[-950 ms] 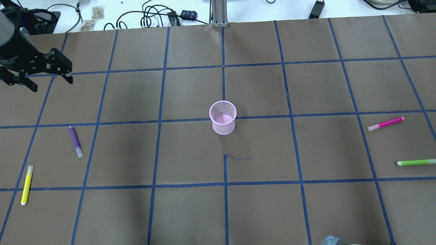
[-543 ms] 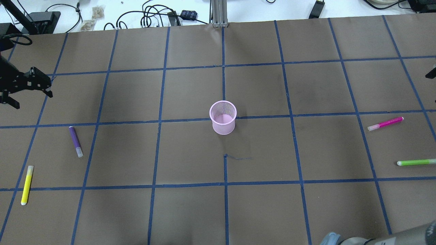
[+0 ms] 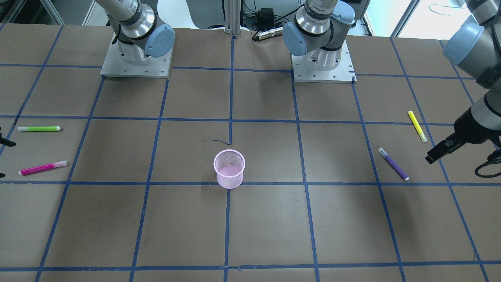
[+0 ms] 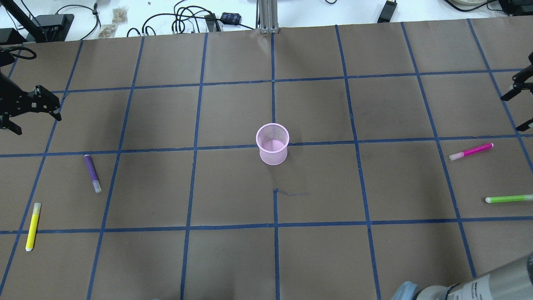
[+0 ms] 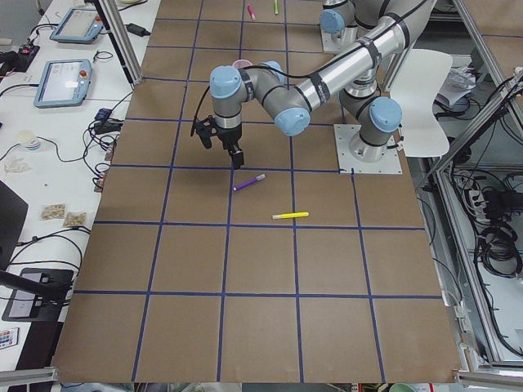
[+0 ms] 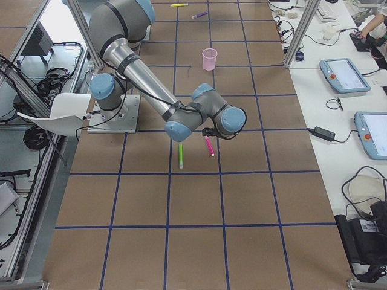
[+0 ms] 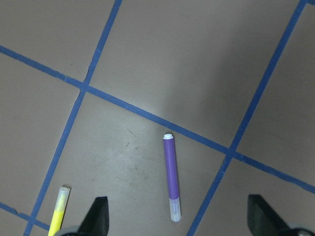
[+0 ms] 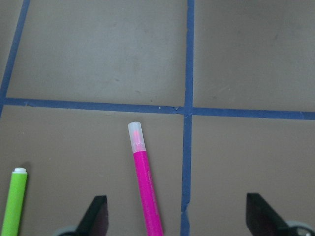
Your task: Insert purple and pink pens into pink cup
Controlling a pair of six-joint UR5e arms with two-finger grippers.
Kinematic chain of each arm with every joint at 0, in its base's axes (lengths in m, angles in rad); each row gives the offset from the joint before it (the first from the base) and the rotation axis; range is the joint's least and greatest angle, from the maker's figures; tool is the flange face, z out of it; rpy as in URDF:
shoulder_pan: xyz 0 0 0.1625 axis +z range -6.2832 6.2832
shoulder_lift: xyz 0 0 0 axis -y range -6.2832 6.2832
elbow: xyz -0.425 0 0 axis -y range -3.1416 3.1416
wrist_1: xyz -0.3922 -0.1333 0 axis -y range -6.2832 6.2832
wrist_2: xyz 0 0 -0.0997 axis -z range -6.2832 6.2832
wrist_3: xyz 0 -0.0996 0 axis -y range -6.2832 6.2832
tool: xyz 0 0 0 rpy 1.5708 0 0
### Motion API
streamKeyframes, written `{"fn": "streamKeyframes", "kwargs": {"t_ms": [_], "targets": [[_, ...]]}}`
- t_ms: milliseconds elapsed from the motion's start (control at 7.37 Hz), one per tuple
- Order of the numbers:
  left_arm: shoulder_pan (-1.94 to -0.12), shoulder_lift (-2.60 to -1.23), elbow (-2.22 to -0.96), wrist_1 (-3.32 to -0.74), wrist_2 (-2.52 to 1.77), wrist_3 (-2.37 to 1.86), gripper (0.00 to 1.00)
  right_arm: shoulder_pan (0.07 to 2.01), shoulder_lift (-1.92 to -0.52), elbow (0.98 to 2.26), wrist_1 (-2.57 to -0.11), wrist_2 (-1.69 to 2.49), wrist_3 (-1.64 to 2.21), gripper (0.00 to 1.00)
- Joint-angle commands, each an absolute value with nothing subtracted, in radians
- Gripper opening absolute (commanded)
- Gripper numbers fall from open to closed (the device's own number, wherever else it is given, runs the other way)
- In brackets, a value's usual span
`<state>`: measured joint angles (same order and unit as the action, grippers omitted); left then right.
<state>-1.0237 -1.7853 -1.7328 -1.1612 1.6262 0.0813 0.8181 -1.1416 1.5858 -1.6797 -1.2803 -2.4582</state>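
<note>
The pink mesh cup point(image 4: 272, 144) stands upright and empty at the table's middle, also in the front view point(image 3: 229, 169). The purple pen point(image 4: 92, 173) lies flat at the left; the left wrist view shows it point(image 7: 171, 177) below the camera. My left gripper point(image 4: 35, 122) is open and empty, above the table, just beyond the purple pen. The pink pen point(image 4: 471, 151) lies flat at the right and shows in the right wrist view point(image 8: 145, 184). My right gripper point(image 4: 514, 112) is open and empty at the right edge, beyond the pink pen.
A yellow pen point(image 4: 33, 226) lies near the purple pen at the front left. A green pen point(image 4: 508, 198) lies near the pink pen at the front right. Cables and boxes lie beyond the table's far edge. The arm bases point(image 3: 137, 55) stand at the robot's side.
My left gripper has moved left and nearer to the purple pen. My right gripper has come into view at the right edge. The pens and cup have not moved.
</note>
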Motion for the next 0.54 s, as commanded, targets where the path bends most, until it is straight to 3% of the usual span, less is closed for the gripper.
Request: {"fn": "streamKeyframes", "kwargs": {"t_ms": [0, 407], "targets": [[-1.023, -1.854, -1.735, -1.114, 1.628, 0.054, 1.0, 0.767, -1.094, 1.629, -1.734, -1.24, -2.615, 1.0], [-1.023, -1.933, -1.738, -1.051, 1.628, 0.054, 1.0, 0.761, -1.075, 1.703, -1.782, -1.255, -2.703, 1.0]]}}
